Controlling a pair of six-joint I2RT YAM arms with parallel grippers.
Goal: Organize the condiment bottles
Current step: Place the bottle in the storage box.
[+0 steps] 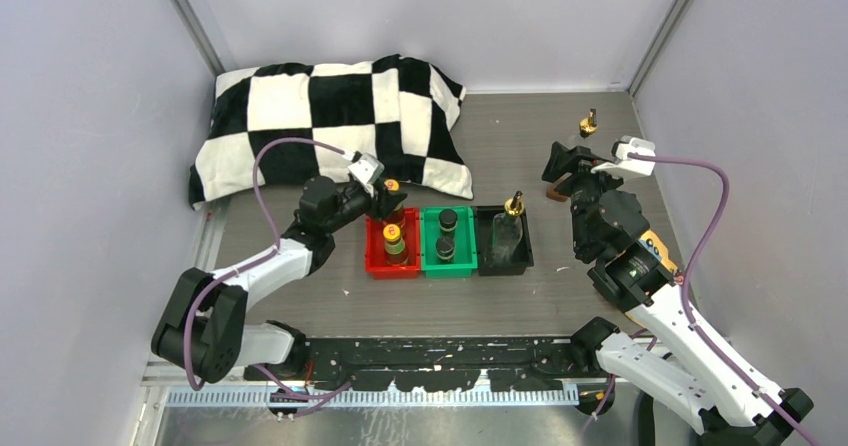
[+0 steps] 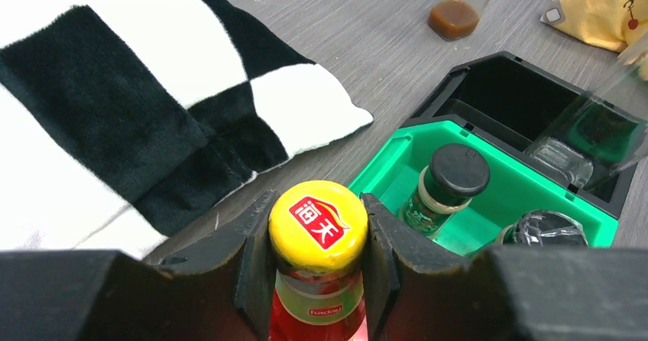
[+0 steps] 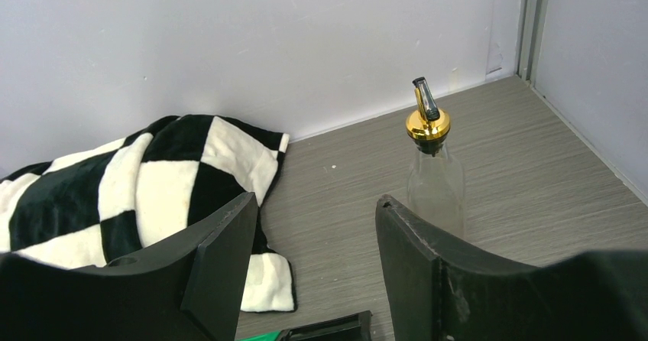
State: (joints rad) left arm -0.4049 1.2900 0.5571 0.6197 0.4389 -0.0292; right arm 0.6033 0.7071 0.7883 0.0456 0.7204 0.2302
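My left gripper (image 2: pixel 319 203) is shut on the neck of a reddish bottle with a yellow cap (image 2: pixel 319 226), at the rear of the red tray (image 1: pixel 375 256); I cannot tell whether it rests on the tray floor. A second yellow-capped bottle (image 1: pixel 394 238) stands in that tray. Two black-capped bottles (image 2: pixel 456 171) (image 2: pixel 546 230) stand in the green tray (image 2: pixel 382 165). A clear bottle with a gold pourer (image 1: pixel 513 209) is in the black tray (image 1: pixel 525 256). Another clear bottle (image 3: pixel 432 165) stands at the back right. My right gripper (image 3: pixel 315 199) is open and empty, just left of it.
A black-and-white checked pillow (image 1: pixel 330 116) fills the back left of the table, its corner close behind the green tray. Grey walls enclose the back and both sides. The three trays sit side by side mid-table.
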